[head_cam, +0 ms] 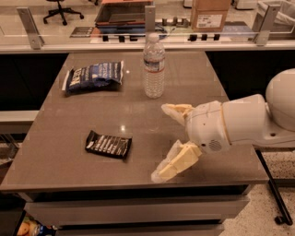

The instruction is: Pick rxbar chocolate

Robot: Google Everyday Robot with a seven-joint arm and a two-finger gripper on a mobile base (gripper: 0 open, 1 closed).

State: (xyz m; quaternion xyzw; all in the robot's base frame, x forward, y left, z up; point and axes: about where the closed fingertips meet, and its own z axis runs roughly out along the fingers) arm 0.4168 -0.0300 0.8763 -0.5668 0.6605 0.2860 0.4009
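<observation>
The rxbar chocolate (109,144) is a small flat black bar with rows of white lettering. It lies flat on the grey-brown table (69,120), front left of centre. My gripper (166,142) is open, with two cream fingers spread apart, one upper finger (177,110) and one lower finger (179,161). It hangs over the table's front right part, to the right of the bar and apart from it. Nothing is between the fingers.
A clear water bottle (154,66) stands upright at the table's back centre. A crinkled blue-and-white snack bag (94,76) lies at the back left. A counter with a cardboard box (209,14) runs behind the table. The table's front edge is close below my gripper.
</observation>
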